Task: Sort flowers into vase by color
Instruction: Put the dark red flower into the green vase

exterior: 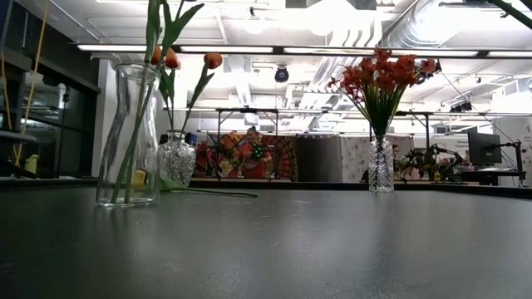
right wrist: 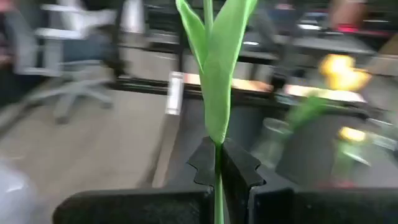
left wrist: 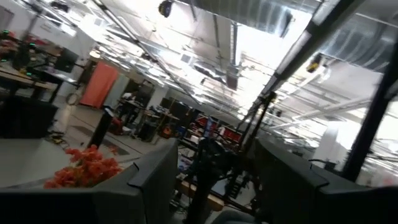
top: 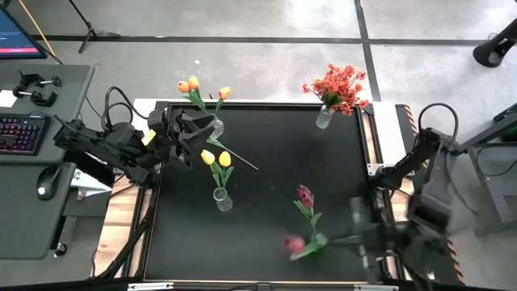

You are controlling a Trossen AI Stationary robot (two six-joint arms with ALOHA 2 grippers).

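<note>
The right gripper (right wrist: pixel 219 163) is clamped on a pink tulip's (top: pixel 294 242) stem. The left gripper (top: pixel 192 133) stands apart beside the orange tulips (top: pixel 192 83).

A keyboard (top: pixel 18 133), a computer mouse (top: pixel 45 182) and a monitor corner (top: pixel 18 36) occupy the grey desk (top: pixel 73 89) beside the black tabletop (top: pixel 266 162).

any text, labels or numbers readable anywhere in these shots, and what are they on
None can be read.
The monitor at the desk's corner in the high view shows only a red band; any text on it is too small.
The keyboard has lit keys, but the legends are too small.
The room behind the table in the low view has displays and signs too far off and blurred to read.
The vases and flowers carry no labels.
</note>
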